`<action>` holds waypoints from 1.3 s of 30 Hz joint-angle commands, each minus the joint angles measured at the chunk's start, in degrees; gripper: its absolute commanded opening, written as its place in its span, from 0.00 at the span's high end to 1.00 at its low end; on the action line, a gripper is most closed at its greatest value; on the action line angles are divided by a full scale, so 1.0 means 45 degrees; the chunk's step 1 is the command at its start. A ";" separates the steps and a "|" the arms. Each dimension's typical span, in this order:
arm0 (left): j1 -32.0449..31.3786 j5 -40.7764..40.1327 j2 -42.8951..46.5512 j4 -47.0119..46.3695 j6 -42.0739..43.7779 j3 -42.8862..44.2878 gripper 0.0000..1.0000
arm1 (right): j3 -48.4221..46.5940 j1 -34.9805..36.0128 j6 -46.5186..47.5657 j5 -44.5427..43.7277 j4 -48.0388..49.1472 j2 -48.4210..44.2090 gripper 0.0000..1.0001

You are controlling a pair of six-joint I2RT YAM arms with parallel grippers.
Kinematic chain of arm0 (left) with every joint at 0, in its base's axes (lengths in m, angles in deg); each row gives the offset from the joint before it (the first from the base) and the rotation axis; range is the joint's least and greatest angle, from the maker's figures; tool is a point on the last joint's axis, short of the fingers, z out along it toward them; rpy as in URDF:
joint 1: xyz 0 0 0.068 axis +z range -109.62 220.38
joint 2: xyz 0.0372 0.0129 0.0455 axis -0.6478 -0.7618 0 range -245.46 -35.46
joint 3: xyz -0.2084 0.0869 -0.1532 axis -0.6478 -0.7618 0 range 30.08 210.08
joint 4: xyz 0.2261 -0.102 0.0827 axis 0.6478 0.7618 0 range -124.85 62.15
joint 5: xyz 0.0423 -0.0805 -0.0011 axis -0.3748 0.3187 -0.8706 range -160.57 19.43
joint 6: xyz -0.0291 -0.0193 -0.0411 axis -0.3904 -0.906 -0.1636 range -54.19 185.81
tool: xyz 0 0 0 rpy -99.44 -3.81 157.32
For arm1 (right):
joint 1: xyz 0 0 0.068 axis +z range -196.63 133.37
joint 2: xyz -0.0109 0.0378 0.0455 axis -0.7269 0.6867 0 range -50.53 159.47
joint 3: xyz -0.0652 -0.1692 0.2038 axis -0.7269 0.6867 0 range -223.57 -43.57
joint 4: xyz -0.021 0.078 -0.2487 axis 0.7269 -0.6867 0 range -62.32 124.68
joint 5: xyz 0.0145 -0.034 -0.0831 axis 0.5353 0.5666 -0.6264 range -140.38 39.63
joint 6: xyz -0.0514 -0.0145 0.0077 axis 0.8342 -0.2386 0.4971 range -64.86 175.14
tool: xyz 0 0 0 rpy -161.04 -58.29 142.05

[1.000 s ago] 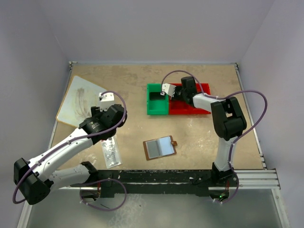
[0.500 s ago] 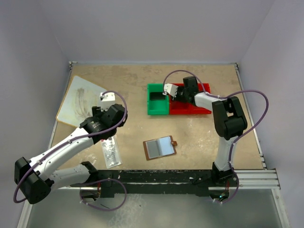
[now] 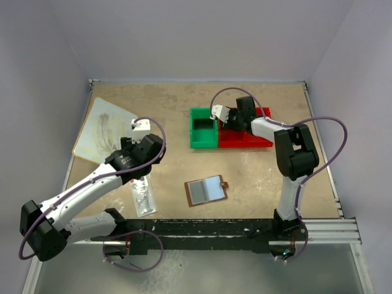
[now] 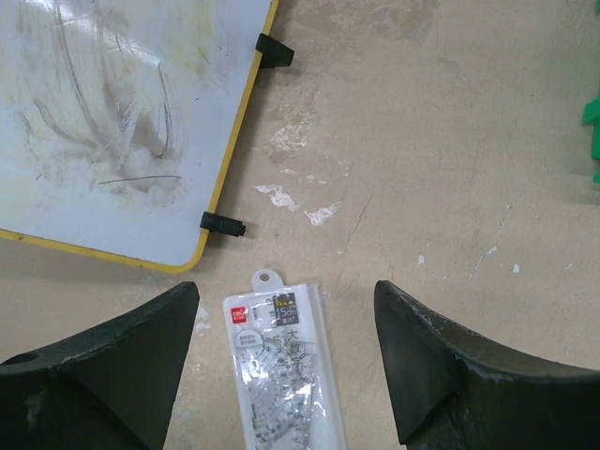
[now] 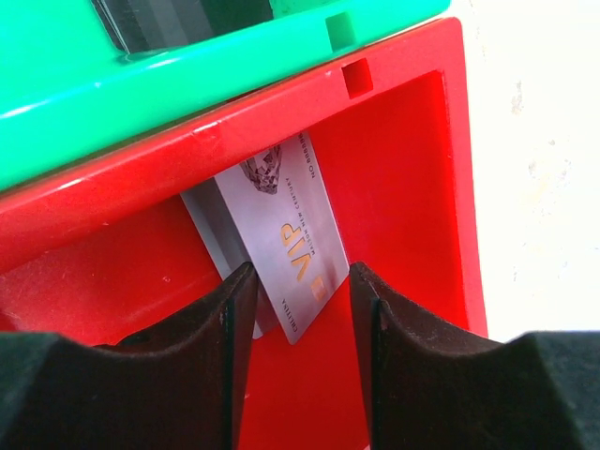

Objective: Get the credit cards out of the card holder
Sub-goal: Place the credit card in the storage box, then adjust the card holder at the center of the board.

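A silvery credit card [image 5: 281,234] is seen leaning inside the red bin [image 5: 412,187], between the spread jaws of the right end effector [image 5: 300,272]. The card holder [image 3: 206,190] lies open at near centre. Whether another card is left in it cannot be told. The left end effector [image 4: 286,291] is spread.

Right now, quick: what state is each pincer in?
Left pincer: open, empty, above the clear packet.
Right pincer: open, straddling the silver card in the red bin, apparently not gripping it.
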 commanded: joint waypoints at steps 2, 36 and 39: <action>0.0100 -0.0021 -0.0029 -0.0258 0.0203 0.0065 0.27 | -0.0478 -0.0061 -0.0596 -0.0367 0.0041 -0.0022 0.53; 0.0103 0.0487 0.0086 -0.0478 0.0478 0.0010 0.28 | -0.0469 -0.0064 -0.1444 -0.0283 -0.0350 -0.1378 0.34; 0.0104 0.0434 0.0179 -0.0439 0.0467 0.0021 0.28 | -0.0334 -0.0071 -0.2393 0.0044 0.0095 -0.2295 0.34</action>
